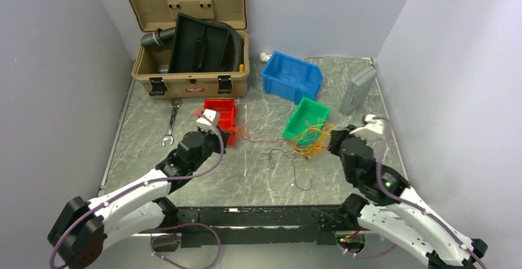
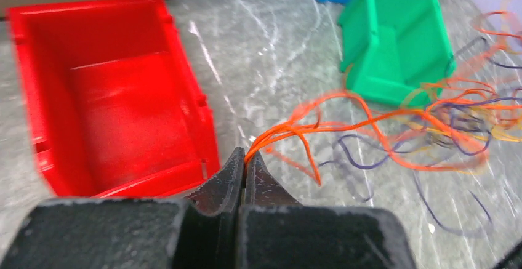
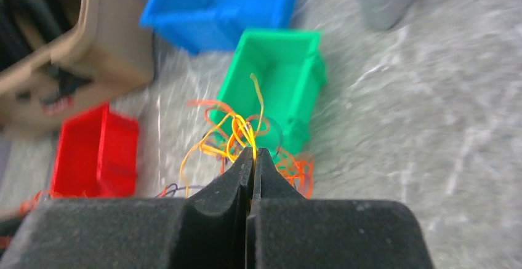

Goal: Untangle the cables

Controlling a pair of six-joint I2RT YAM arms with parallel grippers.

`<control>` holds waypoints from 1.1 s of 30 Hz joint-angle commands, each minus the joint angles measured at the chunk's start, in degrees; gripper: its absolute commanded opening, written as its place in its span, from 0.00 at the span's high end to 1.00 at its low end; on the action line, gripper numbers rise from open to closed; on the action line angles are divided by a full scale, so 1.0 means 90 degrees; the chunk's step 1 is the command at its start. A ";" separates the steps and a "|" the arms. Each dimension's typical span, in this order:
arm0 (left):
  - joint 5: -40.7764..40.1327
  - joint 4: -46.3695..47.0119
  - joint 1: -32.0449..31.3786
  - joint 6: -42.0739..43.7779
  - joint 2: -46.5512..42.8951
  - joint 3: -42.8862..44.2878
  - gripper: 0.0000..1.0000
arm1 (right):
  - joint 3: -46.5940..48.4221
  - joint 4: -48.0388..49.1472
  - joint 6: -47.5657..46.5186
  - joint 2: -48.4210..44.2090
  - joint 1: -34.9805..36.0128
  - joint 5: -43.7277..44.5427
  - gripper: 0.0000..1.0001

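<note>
My left claw (image 2: 245, 158) was clamped on orange strands, my right claw (image 3: 252, 155) on yellow-orange ones. The cables (image 1: 309, 140) stretched over the counter (image 1: 258, 180) between them, long axis 9 to 3 o'clock (knot nearer the right claw).

1. This is a robot lab cell: a left arm (image 1: 132, 195) and a right arm (image 1: 403, 210) are bolted at the near edge of a grey marbled table (image 1: 258, 176).
2. Plain pale walls (image 1: 55, 66) close it in on three sides (like a test booth).
3. Workshop gear stands on the table: a tan toolbox (image 1: 184, 85), a wrench (image 1: 172, 123), and a red bin (image 1: 220, 110), a blue bin (image 1: 292, 75) and a green bin (image 1: 306, 118).
</note>
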 commanded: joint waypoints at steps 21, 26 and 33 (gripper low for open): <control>0.1438 0.1316 0.0011 0.0555 -0.0557 -0.0519 1.00 | 0.2923 -0.0869 -0.1784 -0.0133 -0.0019 -0.1177 1.00; 0.2113 0.1431 0.0014 0.0629 -0.0281 -0.0327 1.00 | 0.2640 -0.0796 -0.1526 0.0059 -0.0022 -0.1921 1.00; 0.1477 -0.0287 0.0014 0.0271 -0.0577 0.0788 1.00 | 0.1247 -0.0335 -0.0757 -0.0247 -0.0017 -0.2384 1.00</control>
